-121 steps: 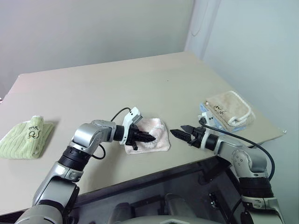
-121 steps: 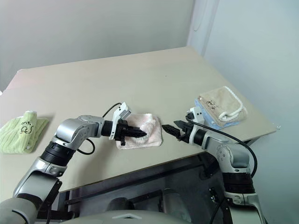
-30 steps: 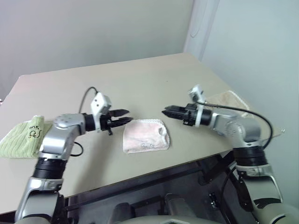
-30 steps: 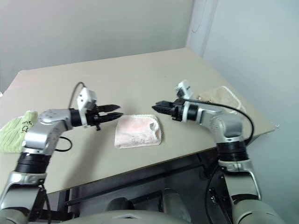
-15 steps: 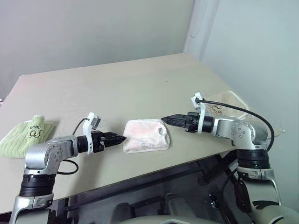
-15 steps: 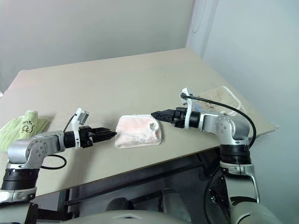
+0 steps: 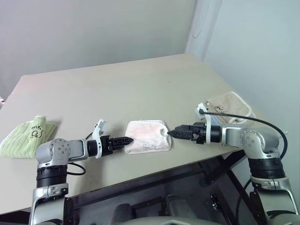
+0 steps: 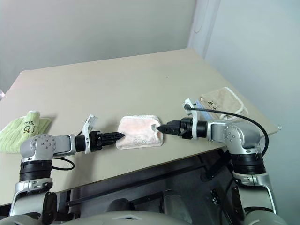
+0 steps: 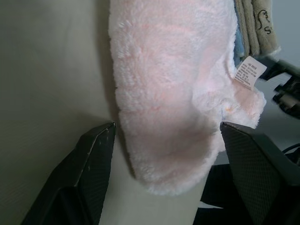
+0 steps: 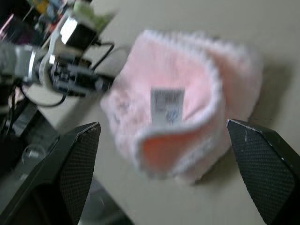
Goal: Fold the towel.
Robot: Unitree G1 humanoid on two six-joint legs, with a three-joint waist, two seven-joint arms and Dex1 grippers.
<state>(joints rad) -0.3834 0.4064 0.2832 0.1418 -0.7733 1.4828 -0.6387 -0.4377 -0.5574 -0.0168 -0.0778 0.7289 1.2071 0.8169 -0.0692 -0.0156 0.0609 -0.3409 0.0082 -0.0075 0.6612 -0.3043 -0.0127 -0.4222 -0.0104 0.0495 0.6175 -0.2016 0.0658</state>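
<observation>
both claws empty with fingers spread. left gripper [image 7: 127, 139] sits low at the pink towel's [image 7: 147, 136] left edge, tips just beside it; right gripper [image 7: 172, 133] sits at the towel's right edge, pointing in at the care-label corner. the towel lies between them near the front edge of the table [image 7: 117, 89], already a small folded packet with one loose corner turned up on the right. a second ago both arms were already about level with the towel, one on each side; since then they have moved in a little on its ends. reads as lining up for a fresh pinch on both ends for one more fold or a tidy-up, not done yet. left of the towel, well apart, green folded towel [image 7: 26, 137]. right of the towel, beige folded towel [image 7: 229, 104] near the table corner. beyond the towel, bare tan tabletop, then plain pale walls [image 7: 93, 28].
</observation>
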